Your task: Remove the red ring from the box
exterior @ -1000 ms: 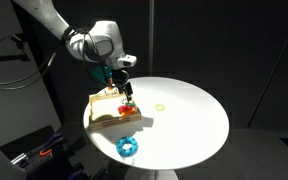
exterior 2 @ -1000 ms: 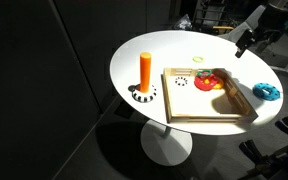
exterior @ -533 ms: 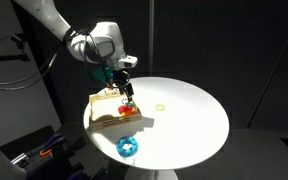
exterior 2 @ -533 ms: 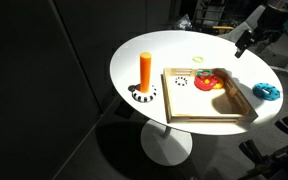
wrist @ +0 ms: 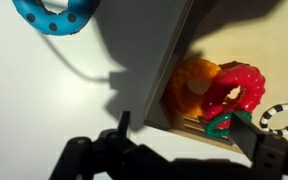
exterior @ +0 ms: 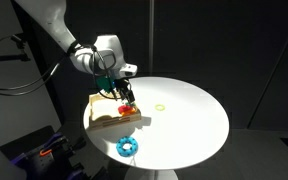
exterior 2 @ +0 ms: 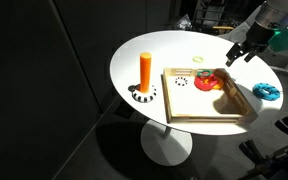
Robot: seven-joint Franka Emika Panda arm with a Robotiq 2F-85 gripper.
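The red ring (wrist: pixel 252 85) lies inside the tan box (wrist: pixel 180 60), against an orange piece (wrist: pixel 189 85) and with a thin green ring (wrist: pixel 224 122) at its far side. In both exterior views the red ring (exterior: pixel 127 110) (exterior 2: pixel 206 82) sits near one edge of the box (exterior: pixel 102 108) (exterior 2: pixel 209 118). My gripper (wrist: pixel 189 135) (exterior: pixel 124 92) (exterior 2: pixel 239 52) is open and empty, hovering well above the box edge beside the red ring. One fingertip (wrist: pixel 122 125) is over the table, the other fingertip (wrist: pixel 254 130) over the box.
A blue ring (wrist: pixel 59 12) (exterior: pixel 127 146) (exterior 2: pixel 266 91) lies on the white round table outside the box. A pale yellow-green ring (exterior: pixel 161 106) (exterior 2: pixel 197 59) lies farther off. An orange peg (exterior 2: pixel 145 68) stands on a black-and-white base. A black-and-white ring (wrist: pixel 282 117) lies in the box.
The gripper has come down and closer to the box and the red ring. The jaws stay open. The rings have not moved.
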